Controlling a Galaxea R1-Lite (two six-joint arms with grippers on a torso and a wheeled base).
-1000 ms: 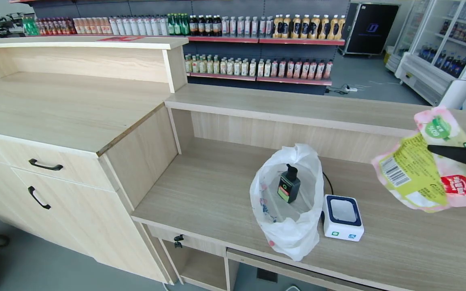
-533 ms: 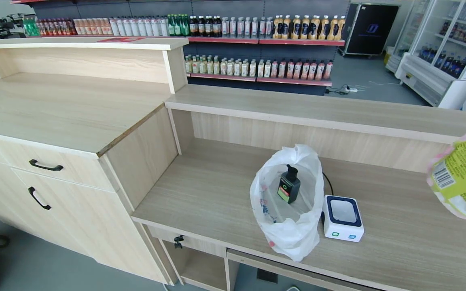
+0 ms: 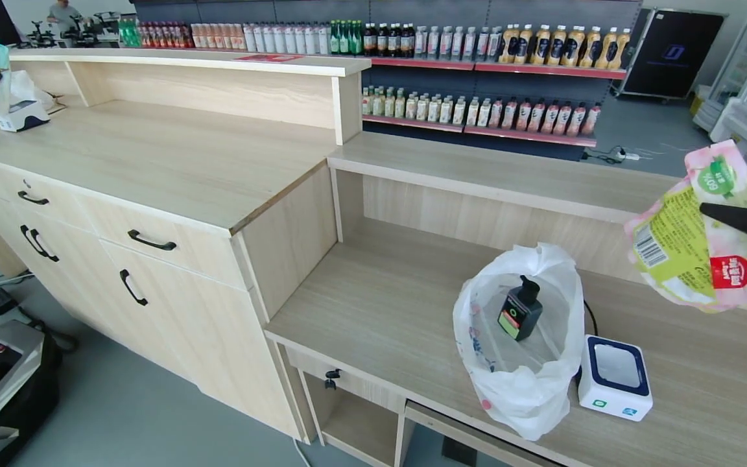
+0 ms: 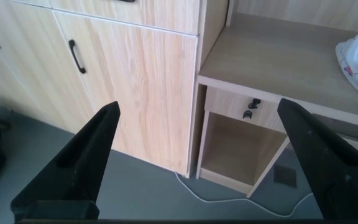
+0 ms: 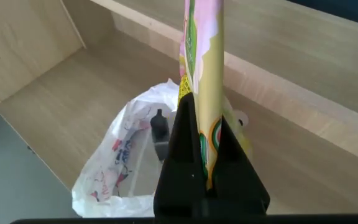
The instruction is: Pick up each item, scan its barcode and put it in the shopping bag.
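Right gripper (image 5: 205,134) is clamping its two black fingers tight on the side of one snack pouch (image 3: 685,246), which is hanging edge-on between them in the air. On the pouch's yellow-green panel a white barcode (image 3: 650,246) is facing out; a round green badge (image 3: 717,178) is showing near the top and a round red one (image 3: 730,271) lower down, their lettering too small to make out. Below this gripper and off to its left, one white shopping bag (image 3: 522,402) is standing open on the wooden counter (image 3: 386,305), and one dark pump bottle (image 3: 519,314) with a green and red label is standing inside it. One white scanner (image 3: 615,379) with a dark blue frame is sitting just beside the bag, on the side nearer the gripper, almost beneath the pouch. Left gripper (image 4: 197,109) is hanging with its fingers spread wide and gripping nothing, low before the cabinet doors, with the bag well off to its right. Against half a second ago the whole head view is sitting differently, so the camera has turned; measured against the scanner, the pouch is now hanging closer to it and showing whole rather than cut by the edge.
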